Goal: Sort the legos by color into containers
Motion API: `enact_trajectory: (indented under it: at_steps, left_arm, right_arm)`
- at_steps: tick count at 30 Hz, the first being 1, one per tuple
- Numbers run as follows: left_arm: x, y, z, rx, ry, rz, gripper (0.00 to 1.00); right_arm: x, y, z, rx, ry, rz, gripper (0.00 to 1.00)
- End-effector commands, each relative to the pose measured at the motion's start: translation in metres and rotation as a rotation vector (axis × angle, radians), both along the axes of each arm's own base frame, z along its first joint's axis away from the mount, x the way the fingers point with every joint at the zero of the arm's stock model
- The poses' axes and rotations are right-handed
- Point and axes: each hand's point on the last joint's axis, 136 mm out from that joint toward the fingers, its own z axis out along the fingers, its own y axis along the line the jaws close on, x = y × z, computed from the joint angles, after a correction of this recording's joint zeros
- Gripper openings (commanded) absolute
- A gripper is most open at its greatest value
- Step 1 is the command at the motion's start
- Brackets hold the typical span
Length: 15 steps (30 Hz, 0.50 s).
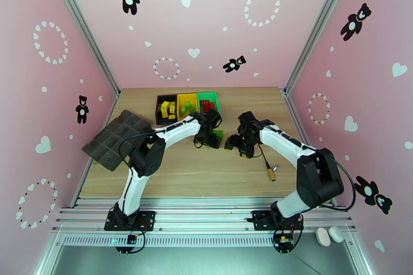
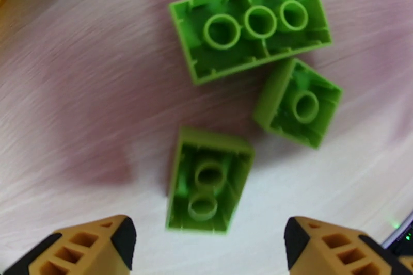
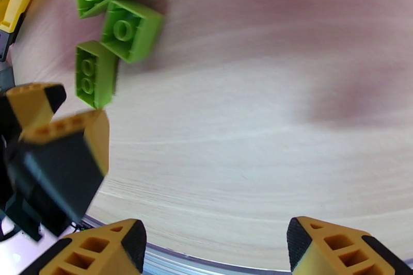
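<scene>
Backdrop: pink walls with teddy bears and hearts, closing in a wooden table [image 1: 206, 178].
Bins: black bin [image 1: 158, 111], yellow bin [image 1: 187, 95], green bin [image 1: 217, 103] in a row at upper centre of the top view. They hold yellow, green and red bricks, in that order.
Loose legos: three green ones, undersides up, just below the bins — long brick [image 2: 250, 31], square brick [image 2: 298, 103], two-hole brick [image 2: 209, 180].
Left gripper [image 2: 210, 237]: jaws wide apart, holding nothing, two-hole brick just above its fingertips.
Right gripper [image 3: 217, 242]: jaws wide, empty — bare wood between them.
</scene>
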Motion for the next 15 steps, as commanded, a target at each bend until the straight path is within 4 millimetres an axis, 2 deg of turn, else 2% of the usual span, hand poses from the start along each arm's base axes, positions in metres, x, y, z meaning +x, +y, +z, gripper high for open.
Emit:
enact_trajectory:
  at_steps: [1, 4, 10, 15]
  left_arm:
    - [0.007, 0.002, -0.004, 0.056, -0.018, -0.011, 0.79]
    - [0.011, 0.001, -0.008, 0.072, -0.015, -0.007, 0.77]
    - [0.012, -0.004, -0.012, 0.091, -0.011, -0.013, 0.64]
    - [0.011, -0.005, -0.016, 0.116, -0.013, -0.015, 0.57]
  right_arm:
    - [-0.010, -0.008, 0.004, -0.010, -0.004, -0.011, 0.78]
    - [-0.012, -0.011, 0.006, -0.009, -0.008, -0.018, 0.78]
    - [-0.011, -0.011, 0.011, -0.002, -0.017, -0.017, 0.78]
    - [-0.011, -0.011, 0.011, 0.002, -0.019, -0.019, 0.78]
